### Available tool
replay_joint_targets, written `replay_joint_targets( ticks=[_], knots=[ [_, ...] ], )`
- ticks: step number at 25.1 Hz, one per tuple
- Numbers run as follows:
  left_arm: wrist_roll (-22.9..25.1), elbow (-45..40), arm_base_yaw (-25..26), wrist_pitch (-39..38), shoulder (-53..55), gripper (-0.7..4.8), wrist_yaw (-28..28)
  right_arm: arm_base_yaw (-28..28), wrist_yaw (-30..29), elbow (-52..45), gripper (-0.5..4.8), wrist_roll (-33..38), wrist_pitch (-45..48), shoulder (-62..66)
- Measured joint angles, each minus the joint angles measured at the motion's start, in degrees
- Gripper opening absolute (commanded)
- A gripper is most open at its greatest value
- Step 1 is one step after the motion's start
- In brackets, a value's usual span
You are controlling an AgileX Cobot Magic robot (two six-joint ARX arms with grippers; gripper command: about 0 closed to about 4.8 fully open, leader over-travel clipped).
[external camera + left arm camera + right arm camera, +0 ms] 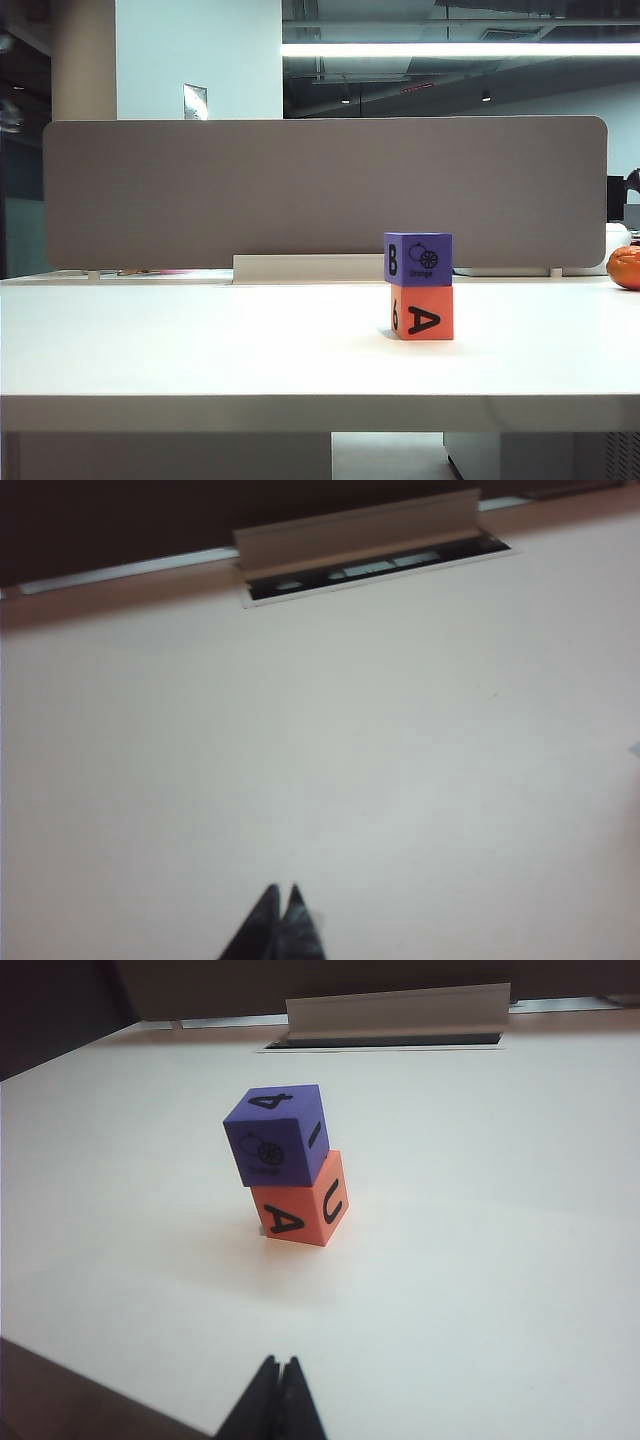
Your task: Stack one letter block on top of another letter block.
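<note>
The purple block [275, 1136] sits slightly skewed on the orange block [302, 1203], well ahead of the clenched, empty right gripper [279, 1368]. The left gripper [282, 895], also clenched, sees bare table [400, 780]. A bump could topple the stack.

You see a purple block [418, 259] marked with a black "B" and orange drawing atop a salmon block [422, 313] lettered "A", on a white table [200, 340]; both gripper tips are black.
</note>
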Motion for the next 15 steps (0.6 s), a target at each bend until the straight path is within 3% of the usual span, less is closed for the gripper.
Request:
replay_joint_targets(
  ticks=[9, 15],
  knots=[
    [-2.01, -15.56, 9.11, 4.26, -21.31, -0.06, 3.26, -0.02, 0.0, 0.0, 0.0, -0.02, 0.0, 0.0],
    [-2.82, -20.57, 10.97, 4.87, -30.38, -0.06, 4.66, -0.04, -0.02, 0.0, 0.0, -0.02, 0.02, 0.0]
  ],
)
